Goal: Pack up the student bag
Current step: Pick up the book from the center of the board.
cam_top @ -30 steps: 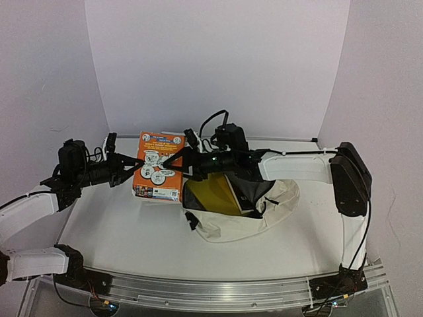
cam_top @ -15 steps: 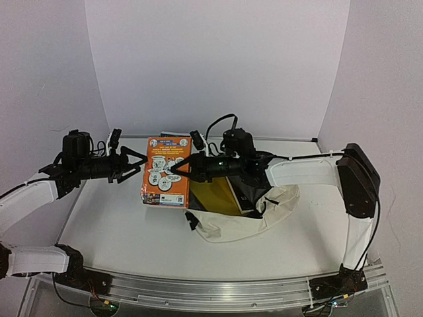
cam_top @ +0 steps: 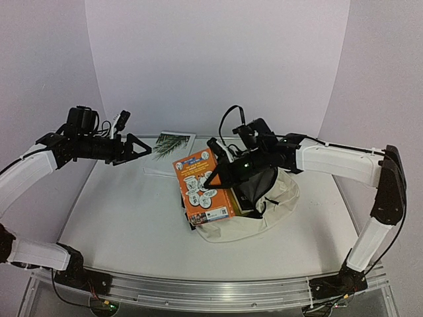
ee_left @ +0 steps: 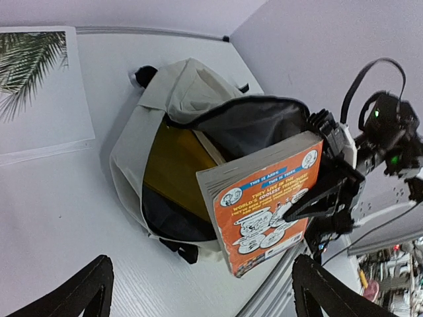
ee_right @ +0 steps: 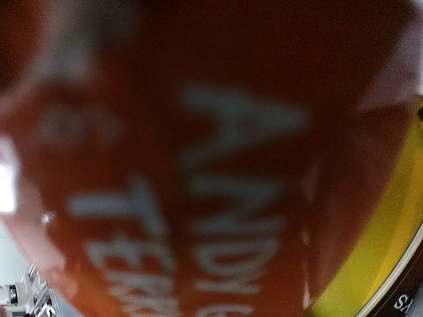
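An orange book (cam_top: 200, 190) with cartoon bubbles hangs tilted over the mouth of the student bag (cam_top: 268, 212), a cream backpack lying unzipped on the table. My right gripper (cam_top: 216, 176) is shut on the book's upper right edge; one black finger (ee_left: 322, 193) lies across the cover. The blurred orange cover (ee_right: 198, 165) fills the right wrist view and hides the fingers. A yellow book (ee_left: 173, 165) lies inside the bag's dark lining (ee_left: 254, 122). My left gripper (cam_top: 137, 150) stands open and empty, well left of the book.
A white book with a palm-leaf picture (cam_top: 170, 146) lies flat at the back of the table (cam_top: 125, 218), between the two grippers. The bag's black straps (ee_left: 177, 249) poke out at its near edge. The table's metal front rail (cam_top: 211, 288) runs along the bottom.
The orange book passed from my left gripper to the right. The left opened and rose a little; the right shut on the book and carried it right, over the bag's mouth, uncovering the palm-leaf book.
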`<state>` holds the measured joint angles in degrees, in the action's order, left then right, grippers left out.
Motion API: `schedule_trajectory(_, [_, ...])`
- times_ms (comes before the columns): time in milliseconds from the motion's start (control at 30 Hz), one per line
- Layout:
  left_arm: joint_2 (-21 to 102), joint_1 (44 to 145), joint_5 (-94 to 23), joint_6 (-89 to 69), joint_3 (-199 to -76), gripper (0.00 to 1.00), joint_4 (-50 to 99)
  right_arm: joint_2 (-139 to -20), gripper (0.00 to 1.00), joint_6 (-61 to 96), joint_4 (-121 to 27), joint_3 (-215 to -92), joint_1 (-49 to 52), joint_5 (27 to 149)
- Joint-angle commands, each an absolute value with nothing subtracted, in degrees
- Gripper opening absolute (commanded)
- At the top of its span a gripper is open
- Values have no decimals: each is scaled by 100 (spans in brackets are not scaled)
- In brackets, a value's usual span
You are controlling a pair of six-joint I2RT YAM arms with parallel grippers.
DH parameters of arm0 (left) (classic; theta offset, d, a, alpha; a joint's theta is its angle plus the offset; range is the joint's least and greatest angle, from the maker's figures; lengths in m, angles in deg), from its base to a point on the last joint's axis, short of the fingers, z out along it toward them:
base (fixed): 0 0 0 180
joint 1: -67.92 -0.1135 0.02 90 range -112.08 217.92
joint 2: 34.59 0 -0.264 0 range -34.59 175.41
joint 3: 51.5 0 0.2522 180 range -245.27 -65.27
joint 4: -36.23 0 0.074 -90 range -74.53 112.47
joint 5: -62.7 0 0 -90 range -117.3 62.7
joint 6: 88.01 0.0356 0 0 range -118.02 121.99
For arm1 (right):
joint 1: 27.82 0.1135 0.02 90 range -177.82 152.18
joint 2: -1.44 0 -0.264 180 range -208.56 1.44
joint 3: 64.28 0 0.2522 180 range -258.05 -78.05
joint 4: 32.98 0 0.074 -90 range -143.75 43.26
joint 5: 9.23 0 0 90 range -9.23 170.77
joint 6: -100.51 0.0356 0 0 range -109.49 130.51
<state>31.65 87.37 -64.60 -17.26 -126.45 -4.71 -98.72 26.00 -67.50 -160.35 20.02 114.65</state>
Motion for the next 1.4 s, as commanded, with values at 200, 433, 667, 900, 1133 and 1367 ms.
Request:
schedule_trajectory(200, [4528, 10208, -6778, -442, -13850, 94, -1422, -9304, 0, 1760, -7856, -16214, 2145, 13339])
schedule_trajectory(433, [4982, 10580, -7528, -421, -14054, 96, -1128, -9480, 0, 1376, -8266, -16340, 2425, 13852])
schedule_trajectory(667, [5228, 10589, -8933, -438, -14086, 86, -1380, -9445, 0, 1227, -8295, -16365, 2454, 14260])
schedule_trajectory(900, [4971, 10598, -9325, -725, -13782, 61, -1022, -9439, 0, 1130, -8277, -16452, 2452, 14452])
schedule_trajectory(1133, [4901, 10649, -9548, -795, -13669, 70, -1083, -9551, 0, 1130, -8278, -16528, 2451, 14528])
schedule_trajectory(1367, [4877, 10694, -9564, -867, -13633, 52, -1055, -9638, 0, 1132, -8259, -16506, 2448, 14523])
